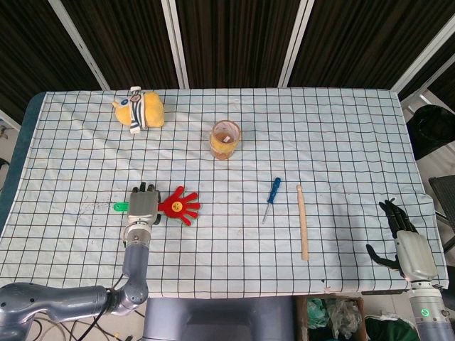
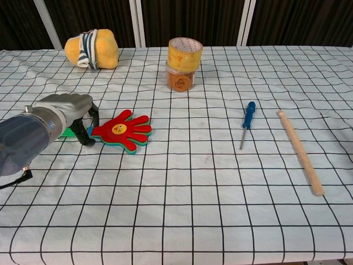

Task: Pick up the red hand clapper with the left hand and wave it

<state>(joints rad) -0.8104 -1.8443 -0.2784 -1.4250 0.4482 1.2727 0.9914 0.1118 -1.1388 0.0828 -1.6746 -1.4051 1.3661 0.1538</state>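
One red hand clapper [image 2: 122, 131], lying flat on the checked cloth [image 2: 193, 193] at left centre; left hand [image 2: 69, 113] curled over its handle, grasp unconfirmed; right hand [image 1: 407, 238] empty, fingers apart, lower right; lifting and waving outstanding.

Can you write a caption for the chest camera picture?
Left hand reaches down over the red hand clapper's handle on the checked tablecloth.
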